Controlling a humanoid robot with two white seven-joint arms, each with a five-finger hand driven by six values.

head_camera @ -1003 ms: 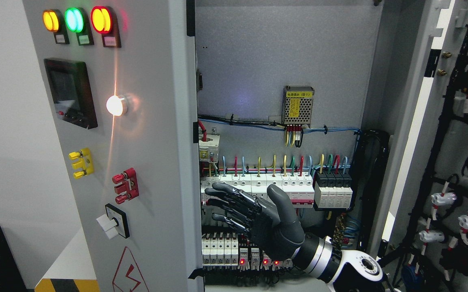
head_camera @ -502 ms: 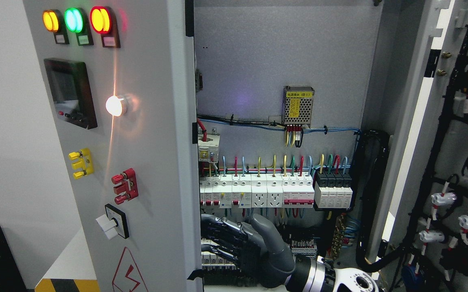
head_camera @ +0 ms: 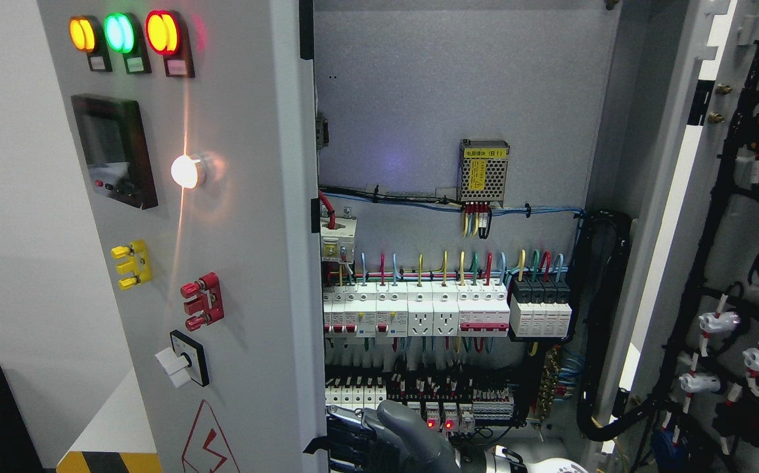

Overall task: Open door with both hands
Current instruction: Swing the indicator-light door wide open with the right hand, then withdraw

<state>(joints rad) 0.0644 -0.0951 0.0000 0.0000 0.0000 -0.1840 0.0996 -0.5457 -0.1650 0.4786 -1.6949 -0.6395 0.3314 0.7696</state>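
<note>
The grey cabinet's left door [head_camera: 241,276] stands swung open at the left; its face carries lamps, a screen and switches. At the far right the right door [head_camera: 694,217] is open too, its inner side covered in black wiring. My right hand [head_camera: 379,439], dark grey, shows only partly at the bottom edge, low in the cabinet opening. Its fingers [head_camera: 346,430] are stretched out towards the left door's inner edge and hold nothing. The left hand is out of sight.
Inside the cabinet a row of white breakers [head_camera: 418,309] with coloured wires runs across the middle. A meshed power supply [head_camera: 483,172] sits above it and more terminals [head_camera: 445,394] below. A black cable bundle [head_camera: 606,315] hangs at the right side.
My right hand has dropped from in front of the breaker row to the bottom edge of the picture, fingers still extended. Both doors stay where they were.
</note>
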